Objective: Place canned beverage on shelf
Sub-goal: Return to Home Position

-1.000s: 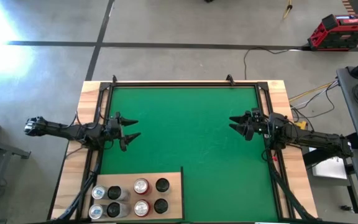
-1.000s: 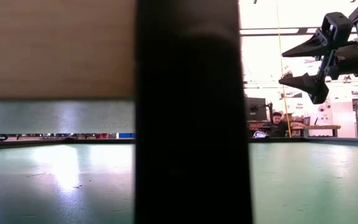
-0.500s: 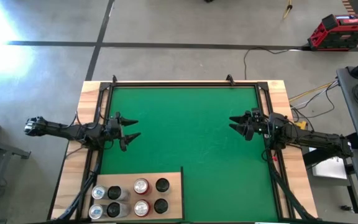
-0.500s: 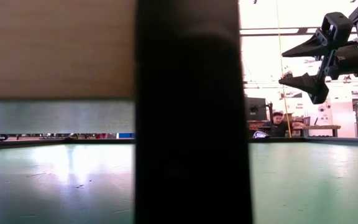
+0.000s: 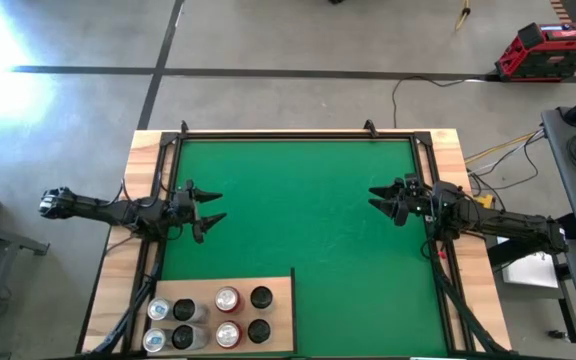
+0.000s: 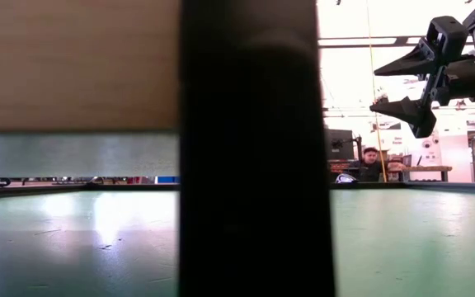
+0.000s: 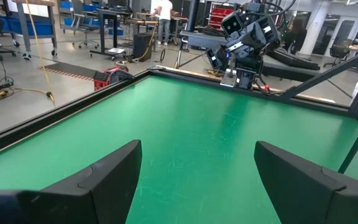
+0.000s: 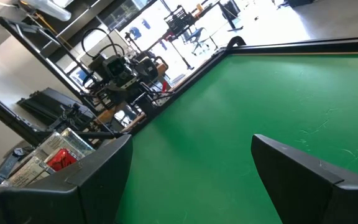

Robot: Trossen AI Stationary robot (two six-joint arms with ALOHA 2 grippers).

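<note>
The green table (image 5: pixel 298 200) bears the pale shelf (image 5: pixel 283 315) at a left corner, eight cans (image 5: pixel 227 299) on it

Pale plain-grained wood shelf (image 5: pixel 282 316), matt green felt mat (image 5: pixel 298 200), shiny metal cans (image 5: pixel 227 298).

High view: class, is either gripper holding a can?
No: the left gripper and right gripper hang open and empty; all cans stand on the shelf.

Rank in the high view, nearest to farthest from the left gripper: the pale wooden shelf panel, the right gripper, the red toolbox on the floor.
1. Pale wooden shelf panel, on the same side as the left gripper.
2. Right gripper, across the green mat.
3. Red toolbox, on the floor, far right.
</note>
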